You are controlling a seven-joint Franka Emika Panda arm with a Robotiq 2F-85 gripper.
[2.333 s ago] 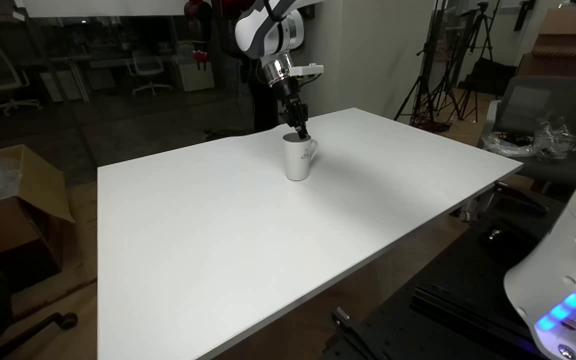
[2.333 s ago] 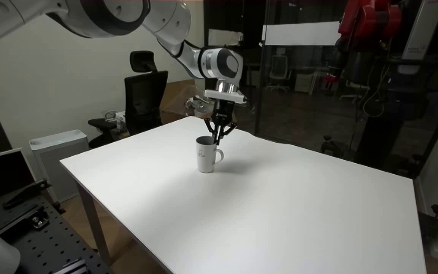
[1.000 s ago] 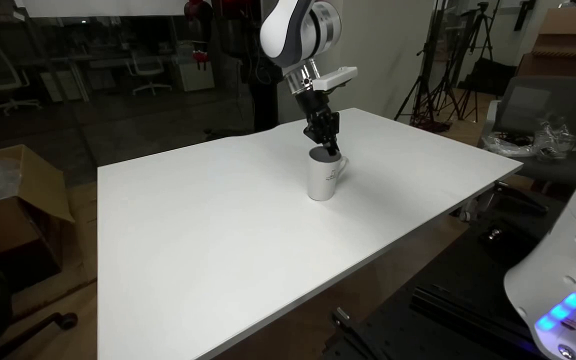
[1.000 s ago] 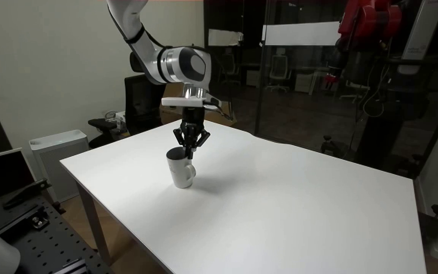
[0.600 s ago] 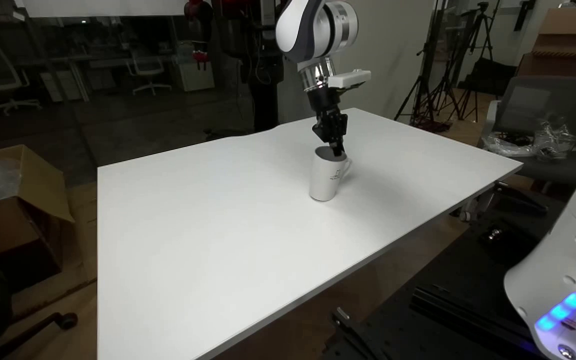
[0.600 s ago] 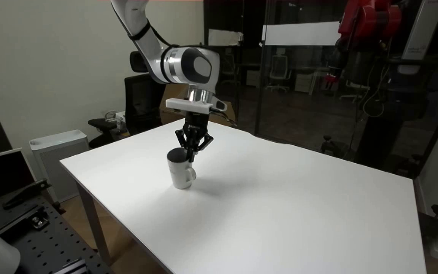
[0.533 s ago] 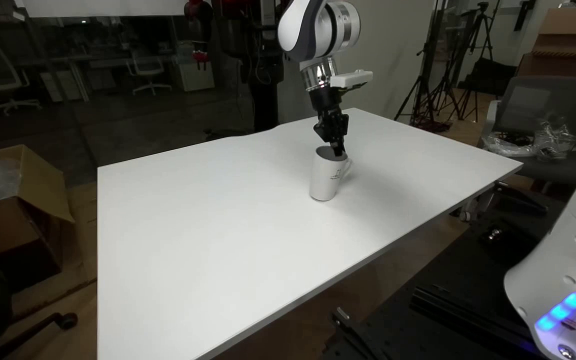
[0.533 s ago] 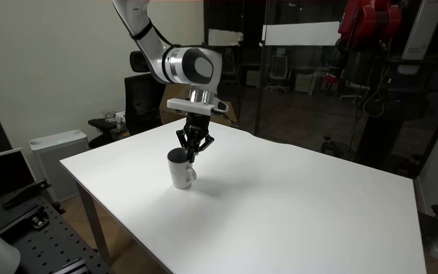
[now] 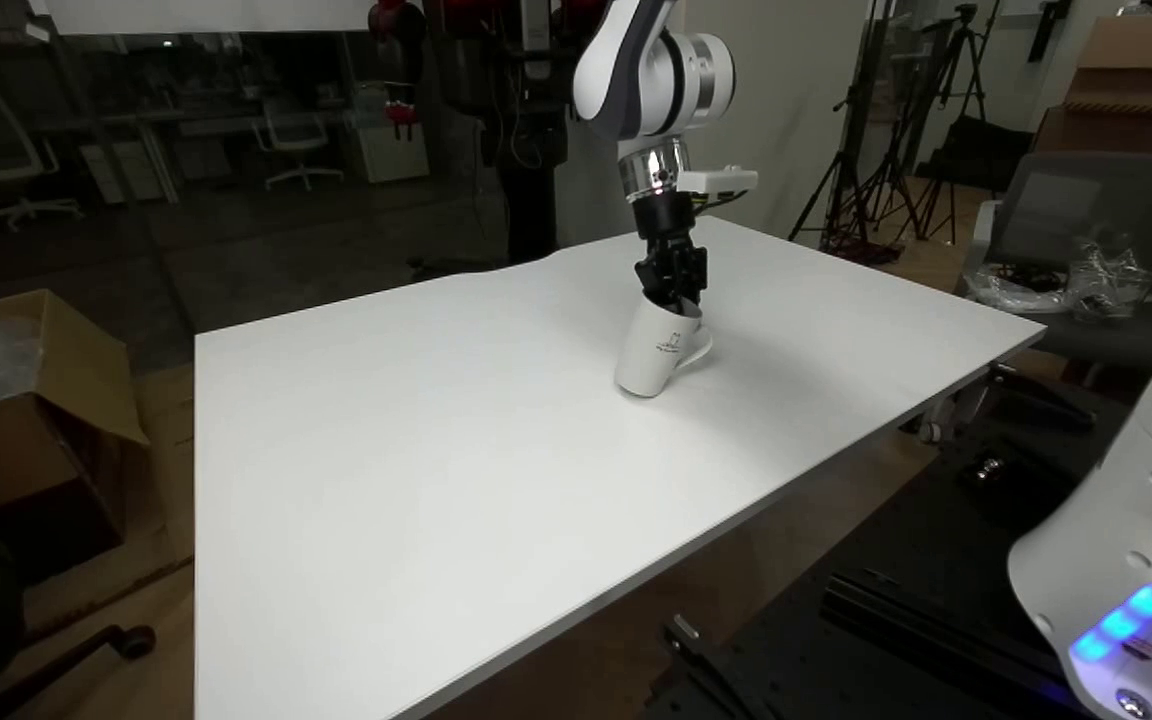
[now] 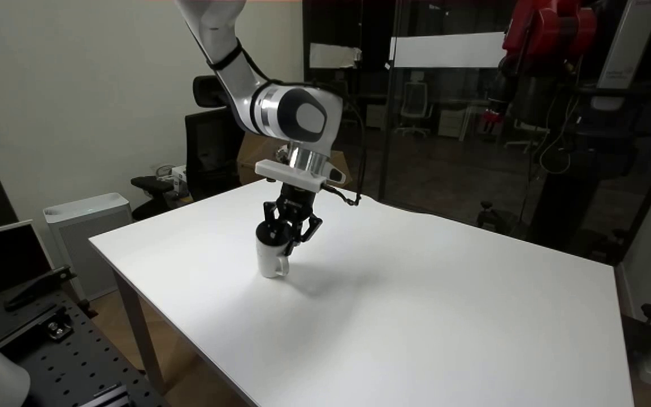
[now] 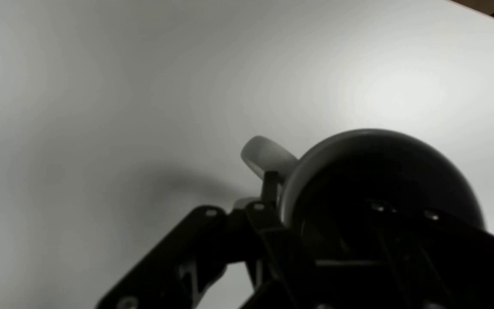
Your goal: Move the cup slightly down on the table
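Note:
The white cup (image 9: 654,352) stands tilted on the white table (image 9: 416,450), its top leaning toward the handle side. It also shows in an exterior view (image 10: 269,261) and, from above, in the wrist view (image 11: 371,167) with its dark inside. My gripper (image 10: 282,240) is at the cup's rim with its fingers spread apart. In the wrist view, my gripper (image 11: 324,197) has one finger outside the rim beside the handle and the other inside the cup, away from the wall. The inner fingertip is partly lost in the dark.
The robot base (image 9: 1136,500) stands beyond the table's near edge. A cardboard box (image 9: 36,420) is on the floor at the left. A grey chair (image 9: 1086,220), a black office chair (image 10: 215,147) and a white floor unit (image 10: 91,243) stand around the table.
Earlier, the gripper, closed on the rim, carried the cup across the table toward the robot base side. In the last half second the fingers spread, the gripper lowered slightly and the cup tilted more.

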